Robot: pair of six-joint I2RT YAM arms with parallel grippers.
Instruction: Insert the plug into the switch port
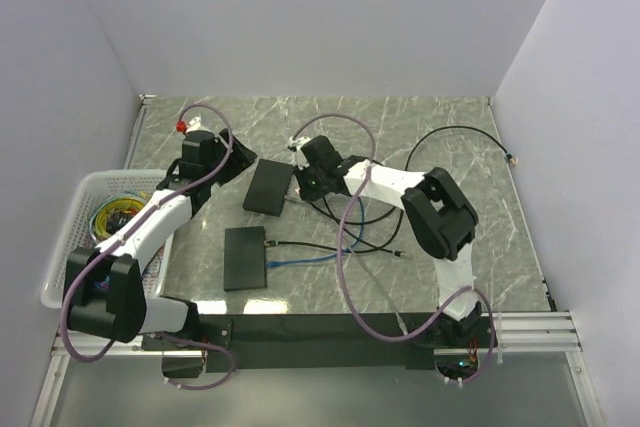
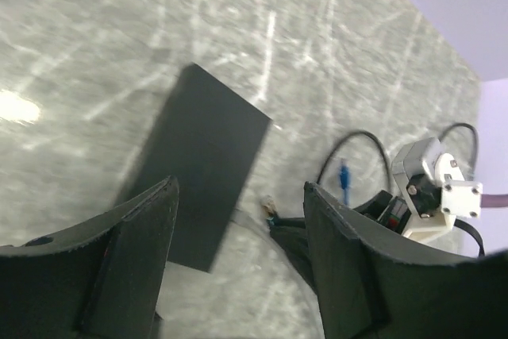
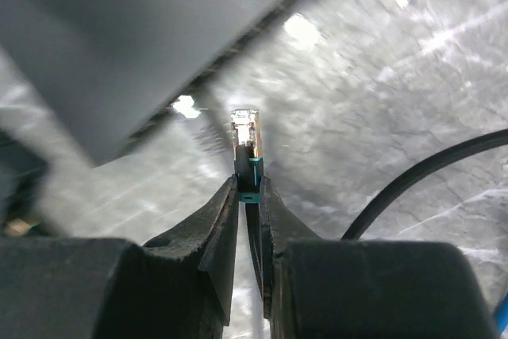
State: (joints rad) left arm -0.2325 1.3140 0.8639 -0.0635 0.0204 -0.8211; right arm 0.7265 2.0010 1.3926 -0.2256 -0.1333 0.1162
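Plug (image 3: 244, 129) pinched in right gripper (image 3: 248, 190) | near switch (image 3: 143, 29) edge, apart | left gripper (image 2: 239, 196) wide

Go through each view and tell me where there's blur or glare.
Top external: sharp, with two glare patches at the table's front edge, shadows soft. Left wrist: the table is smeared into streaks, with a bright glare patch at the left edge. Right wrist: the plug in the right gripper is fairly crisp, the switch above it is blurred, and glare spots sit on the table.
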